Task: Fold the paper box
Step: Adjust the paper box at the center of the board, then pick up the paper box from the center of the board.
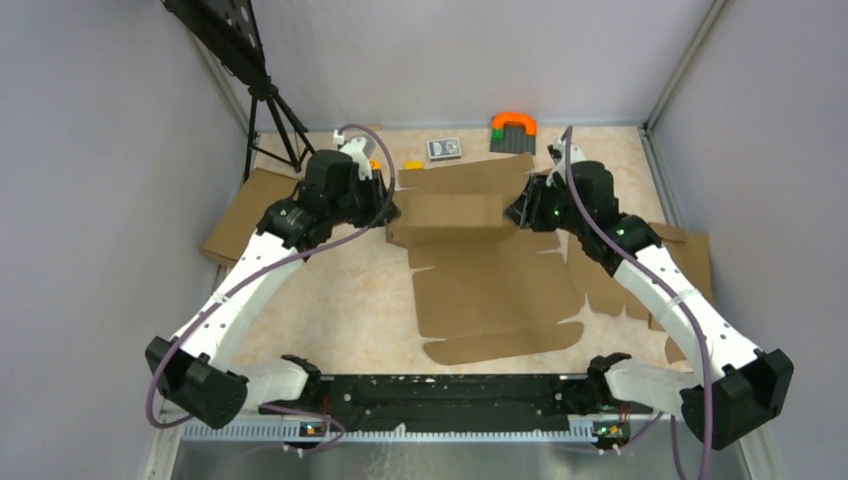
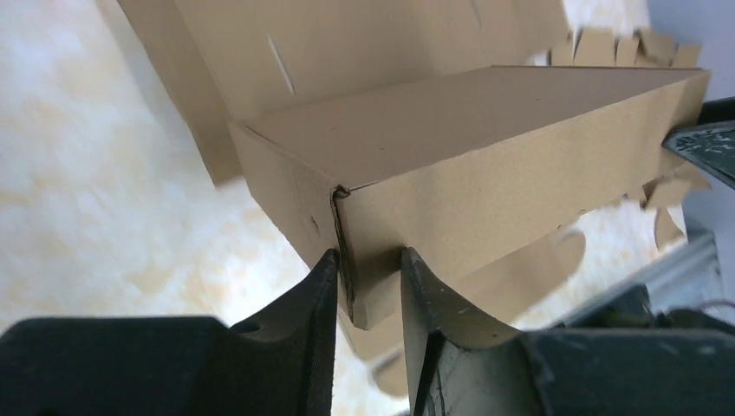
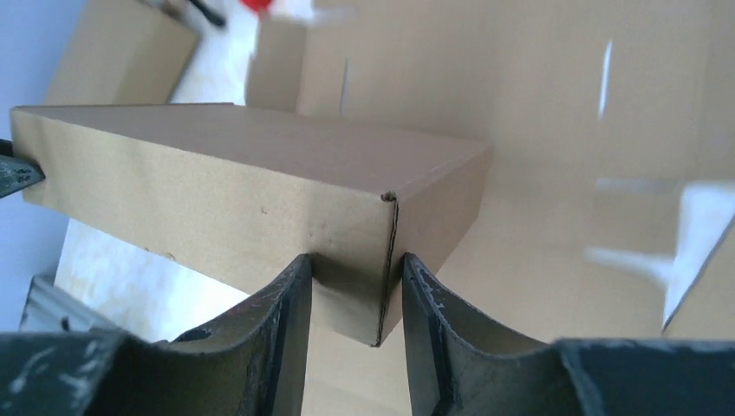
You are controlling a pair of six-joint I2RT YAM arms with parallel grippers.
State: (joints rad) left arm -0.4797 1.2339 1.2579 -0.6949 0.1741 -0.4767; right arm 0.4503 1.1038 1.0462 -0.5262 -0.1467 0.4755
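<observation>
between both hands (image 2: 368, 279) (image 3: 351, 279), paper box (image 1: 450, 215)

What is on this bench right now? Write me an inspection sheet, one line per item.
Surface: table, pale marbled top.
Job's things: paper box, folded up and held in the air above a separate flat cardboard sheet.
Clutter: cardboard slab at the left edge; cardboard scraps at the right; card pack, orange and grey block and small yellow piece along the far edge.
End effectors: left end effector shut on the folded box's left corner; right end effector shut on its right corner.
Cables: purple cables run along both arms.
Surroundings: black tripod in the far left corner; plain grey walls.
</observation>
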